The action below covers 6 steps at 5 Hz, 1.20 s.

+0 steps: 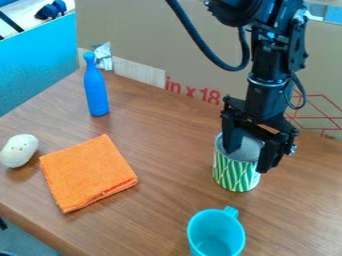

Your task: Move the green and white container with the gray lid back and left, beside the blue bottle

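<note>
Fingers (270, 157) of the gripper (248, 160) stand apart, pointing down about the striped can (236, 174): one over its mouth, the other beside its right wall; whether either presses it cannot be told. Nearest the viewer is a turquoise mug (216, 234), handle toward the can. Beyond it, directly under the gripper, the can stands upright, long axis roughly parallel to the fingers. Leftward lie a folded orange cloth (87, 172) and, near the left edge of the counter (163, 135), a speckled egg-shaped object (19, 150). Toward the far-left corner stands a blue bottle (95, 90).

Lab setup, robot arm (268, 65), cardboard backdrop (133, 32)
</note>
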{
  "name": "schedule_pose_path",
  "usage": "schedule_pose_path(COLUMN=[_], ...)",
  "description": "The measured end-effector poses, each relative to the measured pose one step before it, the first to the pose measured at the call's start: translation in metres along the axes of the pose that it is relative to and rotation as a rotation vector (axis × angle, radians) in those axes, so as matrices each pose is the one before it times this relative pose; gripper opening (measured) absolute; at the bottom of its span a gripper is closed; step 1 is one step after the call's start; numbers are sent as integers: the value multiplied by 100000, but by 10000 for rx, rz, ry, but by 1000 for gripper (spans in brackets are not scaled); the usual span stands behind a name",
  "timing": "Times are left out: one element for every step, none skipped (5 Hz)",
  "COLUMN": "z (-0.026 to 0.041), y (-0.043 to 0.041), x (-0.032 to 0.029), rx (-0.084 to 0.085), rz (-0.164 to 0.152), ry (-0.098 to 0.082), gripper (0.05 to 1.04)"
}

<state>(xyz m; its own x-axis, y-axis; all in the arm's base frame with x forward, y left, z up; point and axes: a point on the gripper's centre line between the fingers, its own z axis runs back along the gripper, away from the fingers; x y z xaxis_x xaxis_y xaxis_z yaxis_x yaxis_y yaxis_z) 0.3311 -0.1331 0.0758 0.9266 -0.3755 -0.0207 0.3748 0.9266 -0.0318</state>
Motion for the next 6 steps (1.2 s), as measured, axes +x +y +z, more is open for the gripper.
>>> schedule_pose_path(z=[-17,-314,-668,-983,-517,-38], y=[1257,2226,2819,3303,2759,1570], x=[-388,-1230,-874,-903,-352,-91], rx=[474,519,95,-634,-308,-58], rz=[98,603,602,410,418,174], ry=[454,675,779,-54,214,384], gripper=[1000,1000,1000,1000,1000,1000])
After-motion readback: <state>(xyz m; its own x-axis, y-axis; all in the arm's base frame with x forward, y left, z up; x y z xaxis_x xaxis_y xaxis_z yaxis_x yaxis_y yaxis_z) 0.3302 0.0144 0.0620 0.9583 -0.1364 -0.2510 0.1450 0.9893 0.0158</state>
